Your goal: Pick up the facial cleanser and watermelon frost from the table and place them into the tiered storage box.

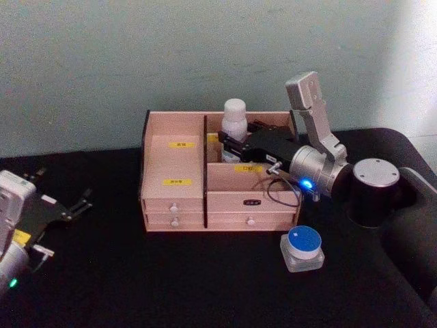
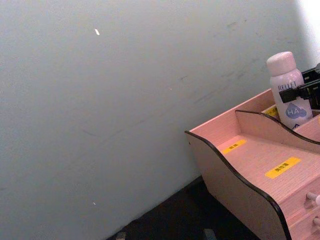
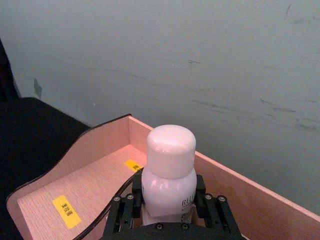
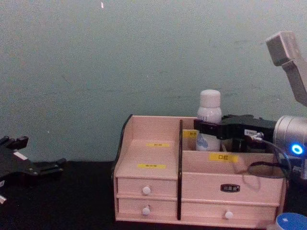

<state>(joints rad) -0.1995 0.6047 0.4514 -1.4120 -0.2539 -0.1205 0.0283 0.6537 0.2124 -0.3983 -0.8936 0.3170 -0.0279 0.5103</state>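
honestly, gripping the facial cleanser (image 1: 234,115) mid-body with right hand (image 1: 233,141); probably light, slick, tippy. leaving left hand (image 1: 61,219) parked open on table (image 1: 205,280).

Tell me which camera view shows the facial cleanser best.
The right wrist view: the facial cleanser is large, held by the right gripper. Head and chest views show its top above the tiered storage box; the left wrist view shows its printed side.
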